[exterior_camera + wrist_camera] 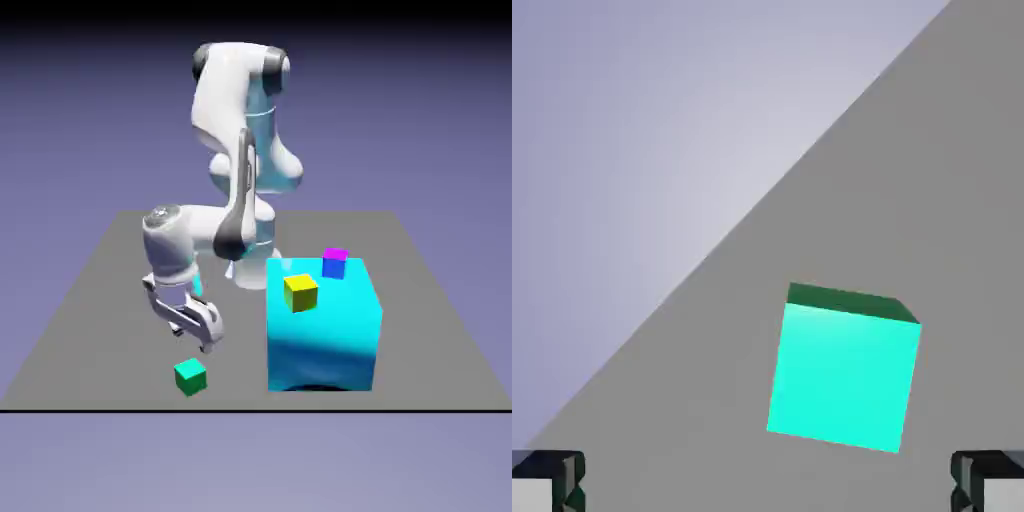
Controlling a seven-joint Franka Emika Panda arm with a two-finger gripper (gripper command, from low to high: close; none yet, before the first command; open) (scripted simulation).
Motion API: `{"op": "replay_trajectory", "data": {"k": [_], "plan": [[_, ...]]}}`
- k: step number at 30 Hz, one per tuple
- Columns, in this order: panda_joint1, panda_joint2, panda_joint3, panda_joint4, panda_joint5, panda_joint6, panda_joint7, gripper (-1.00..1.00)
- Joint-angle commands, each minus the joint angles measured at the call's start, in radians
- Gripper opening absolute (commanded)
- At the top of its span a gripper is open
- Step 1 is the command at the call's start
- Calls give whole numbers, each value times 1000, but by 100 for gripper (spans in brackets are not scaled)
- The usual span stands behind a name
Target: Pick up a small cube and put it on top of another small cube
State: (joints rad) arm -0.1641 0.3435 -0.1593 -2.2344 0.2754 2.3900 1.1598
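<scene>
The small green cube (190,376) rests on the grey table near its front edge, at the exterior view's left. My gripper (203,335) hovers a little above and behind it, tilted, open, nothing between its fingers. In the hand view the green cube (844,372) lies ahead on the table, slightly right of the middle, with both fingertips (548,482) wide apart at the bottom corners. The yellow cube (300,292) and the blue cube with a magenta top (334,264) sit on top of the big cyan block (322,330).
The big cyan block stands just to the exterior view's right of the green cube, taller than it. The table's front edge (250,409) runs close in front of the cube from the camera's side; in the hand view the table edge (742,225) crosses diagonally.
</scene>
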Motion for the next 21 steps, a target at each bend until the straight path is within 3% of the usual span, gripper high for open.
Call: {"op": "replay_trajectory", "data": {"k": [1,7,8,13,21], "plan": [[-7,34,-6,21,10,-24,16,0],[-20,180,37,19,78,122,-34,0],[-20,180,37,19,78,122,-34,-100],[-7,35,-6,21,11,-24,15,-100],[-68,-229,283,95,-26,-328,212,-100]]}}
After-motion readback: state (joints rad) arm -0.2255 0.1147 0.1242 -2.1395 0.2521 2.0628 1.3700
